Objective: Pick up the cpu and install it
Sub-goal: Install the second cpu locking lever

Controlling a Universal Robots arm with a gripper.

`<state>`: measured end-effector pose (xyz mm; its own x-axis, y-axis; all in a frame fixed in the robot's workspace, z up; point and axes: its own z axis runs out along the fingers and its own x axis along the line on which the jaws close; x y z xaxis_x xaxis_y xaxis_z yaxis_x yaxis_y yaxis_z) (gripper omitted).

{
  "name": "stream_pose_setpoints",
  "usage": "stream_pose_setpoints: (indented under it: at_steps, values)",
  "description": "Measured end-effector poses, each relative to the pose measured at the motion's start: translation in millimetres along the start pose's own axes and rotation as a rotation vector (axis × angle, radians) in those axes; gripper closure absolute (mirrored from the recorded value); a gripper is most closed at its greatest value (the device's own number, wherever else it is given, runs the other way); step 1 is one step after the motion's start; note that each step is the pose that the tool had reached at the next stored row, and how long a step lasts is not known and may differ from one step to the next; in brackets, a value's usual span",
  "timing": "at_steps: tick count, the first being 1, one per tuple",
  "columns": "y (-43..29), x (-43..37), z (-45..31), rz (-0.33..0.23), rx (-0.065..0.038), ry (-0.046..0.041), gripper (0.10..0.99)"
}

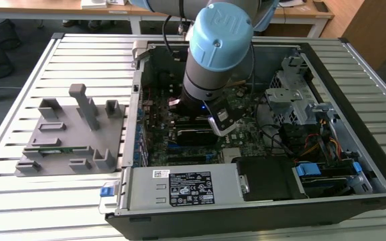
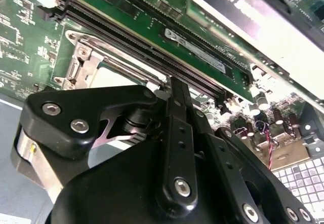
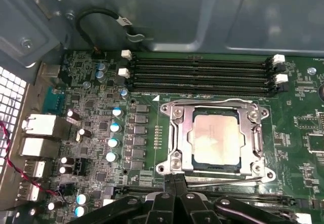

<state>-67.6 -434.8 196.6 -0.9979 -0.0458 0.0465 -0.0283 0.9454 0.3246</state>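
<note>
Inside computer case (image 1: 327, 130), cpu (image 3: 215, 139) sits in metal socket (image 3: 174, 133).

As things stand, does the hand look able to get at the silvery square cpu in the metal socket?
Probably yes: the silvery square cpu lies bare in the open metal socket frame, and the hand sits just beside it, nothing between.

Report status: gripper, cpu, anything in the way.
Gripper low over motherboard, beside socket. Cpu seated in socket, not held. Nothing on it.
</note>
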Motion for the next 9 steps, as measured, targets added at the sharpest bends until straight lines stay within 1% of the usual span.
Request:
stream_pose_setpoints:
  at_steps: [4,9]
  values:
    - [-0.3,5.5,1.7,0.000,-0.001,0.0000,0.973]
    - [0.1,6.4,4.0,0.000,-0.005,-0.0001,0.973]
